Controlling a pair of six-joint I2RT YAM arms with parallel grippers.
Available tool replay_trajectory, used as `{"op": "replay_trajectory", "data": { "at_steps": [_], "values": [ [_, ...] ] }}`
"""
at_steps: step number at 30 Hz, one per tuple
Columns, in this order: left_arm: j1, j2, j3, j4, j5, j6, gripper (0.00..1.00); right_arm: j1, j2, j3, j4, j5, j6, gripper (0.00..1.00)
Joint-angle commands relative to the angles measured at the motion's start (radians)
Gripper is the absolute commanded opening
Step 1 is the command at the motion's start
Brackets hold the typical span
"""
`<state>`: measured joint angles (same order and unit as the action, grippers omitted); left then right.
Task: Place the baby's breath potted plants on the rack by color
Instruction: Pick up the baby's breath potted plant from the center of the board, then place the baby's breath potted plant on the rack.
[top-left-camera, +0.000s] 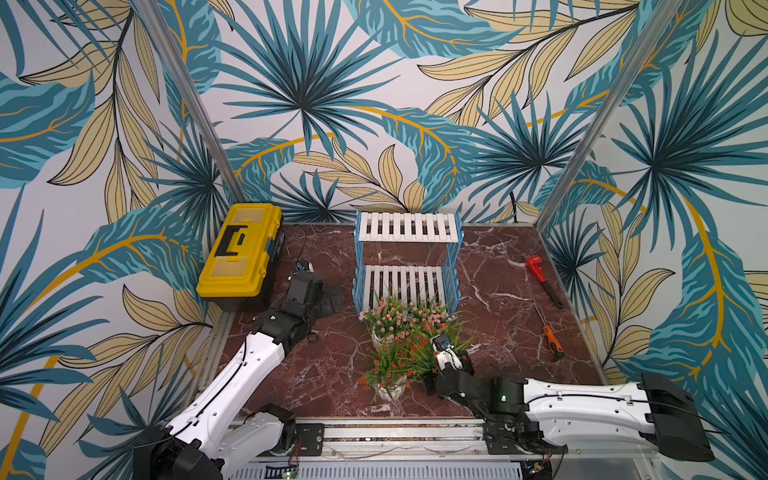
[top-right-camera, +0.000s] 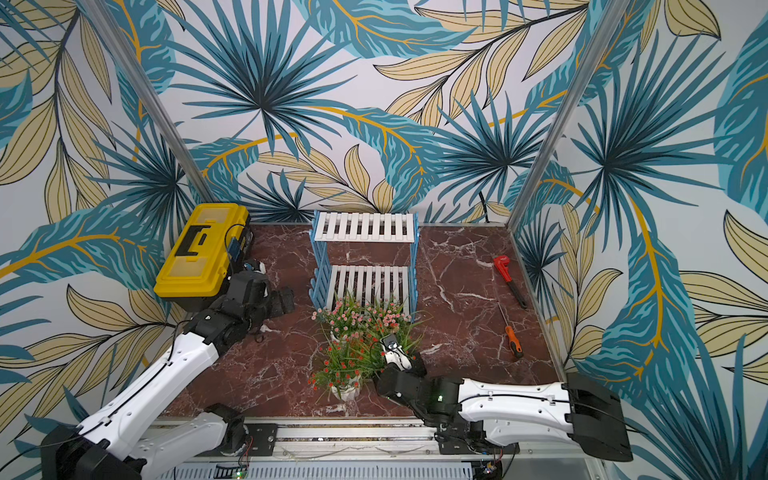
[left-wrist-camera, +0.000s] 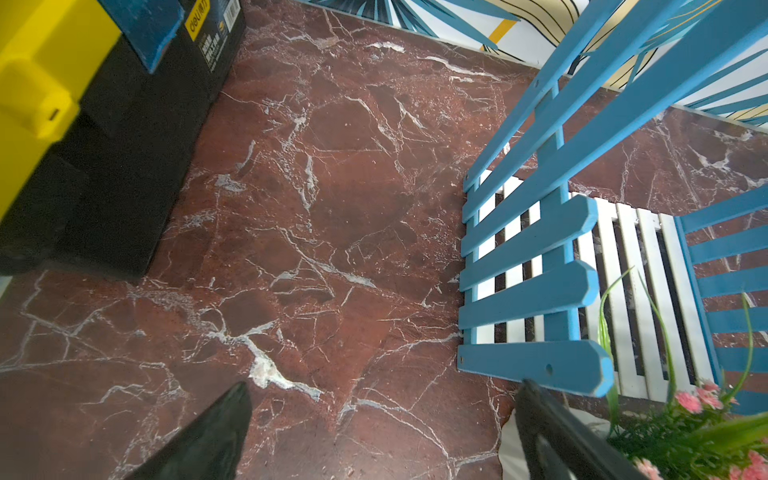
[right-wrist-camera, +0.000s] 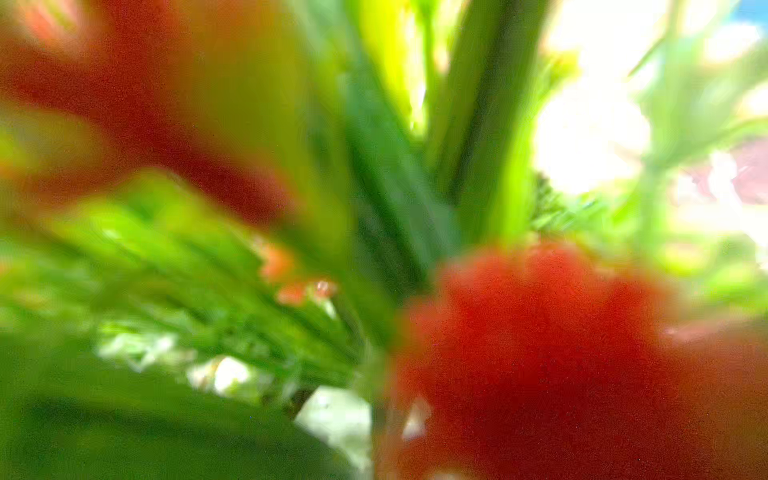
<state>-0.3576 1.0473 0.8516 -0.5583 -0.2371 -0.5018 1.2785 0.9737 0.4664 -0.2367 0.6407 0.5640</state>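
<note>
The tabletop (top-left-camera: 494, 257) is faced with a smooth, faintly glossy, veined marble-look surface. The rack (top-left-camera: 409, 227) is built of painted, wood-like slats, matt white on the shelves and matt blue on the sides. The toolbox (top-left-camera: 239, 257) is moulded in smooth yellow and black plastic. A ribbed white finish is seen on the near pot (top-left-camera: 390, 391). The screwdriver (top-left-camera: 552, 340) is given a bare metal shaft.
</note>
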Motion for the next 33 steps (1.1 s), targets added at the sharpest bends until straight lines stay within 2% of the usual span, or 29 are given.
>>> {"op": "replay_trajectory", "data": {
  "at_steps": [1,5,9,16,20,23,28,31,33],
  "values": [
    [-0.001,0.003,0.018,-0.003,0.024,0.004,0.99,-0.003,-0.098,0.088,-0.145,0.004,0.003,0.13],
    [-0.001,0.0,0.022,-0.003,0.047,-0.003,0.99,-0.012,-0.131,0.255,-0.341,0.026,-0.013,0.12],
    [-0.001,-0.005,0.019,-0.003,0.048,-0.004,0.99,-0.079,-0.062,0.462,-0.44,-0.006,-0.098,0.1],
    [-0.001,0.0,0.0,-0.002,0.045,-0.015,1.0,-0.357,0.167,0.846,-0.507,-0.299,-0.276,0.09],
    [-0.002,-0.02,-0.006,-0.003,0.048,-0.011,0.99,-0.509,0.342,1.102,-0.551,-0.41,-0.375,0.09],
    [-0.002,-0.043,-0.011,-0.003,0.048,-0.015,0.99,-0.584,0.463,1.283,-0.567,-0.453,-0.418,0.09],
    [-0.002,-0.072,-0.021,-0.003,0.055,-0.02,0.99,-0.646,0.639,1.515,-0.595,-0.455,-0.474,0.09],
    [-0.002,-0.098,-0.04,-0.003,0.058,-0.033,0.99,-0.683,0.712,1.586,-0.583,-0.47,-0.485,0.09],
    [-0.001,-0.111,-0.052,-0.003,0.065,-0.038,0.99,-0.694,0.751,1.625,-0.581,-0.423,-0.503,0.09]
  ]
}}
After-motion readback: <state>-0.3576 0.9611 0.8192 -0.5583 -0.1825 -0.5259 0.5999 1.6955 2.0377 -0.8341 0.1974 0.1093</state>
